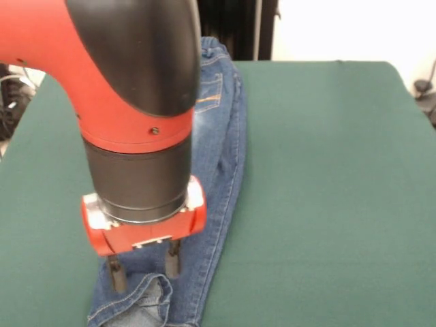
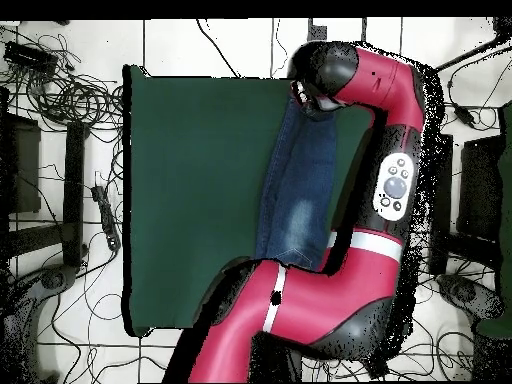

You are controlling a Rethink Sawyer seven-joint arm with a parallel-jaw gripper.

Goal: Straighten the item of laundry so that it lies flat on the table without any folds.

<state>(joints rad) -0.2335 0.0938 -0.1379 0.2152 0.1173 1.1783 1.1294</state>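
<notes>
The blue denim jeans (image 1: 221, 136) lie lengthwise on the green table (image 1: 327, 170), left of its middle. The waistband and an orange-stitched pocket are at the far end. The cuffs are at the near edge, where one cuff (image 1: 151, 298) is folded over and rumpled. My gripper (image 1: 145, 267) hangs straight down over the cuff end, open, with both fingertips several centimetres above the denim and nothing between them. In the overhead view the jeans (image 2: 300, 180) run along the table's (image 2: 200, 180) right part, and the arm's wrist (image 2: 325, 75) hides the gripper and the cuffs.
The arm (image 2: 385, 190) curves along the table's right side in the overhead view. Cables (image 2: 60, 90) and dark stands lie on the floor around the table. A dark object (image 1: 231, 27) stands behind the far edge.
</notes>
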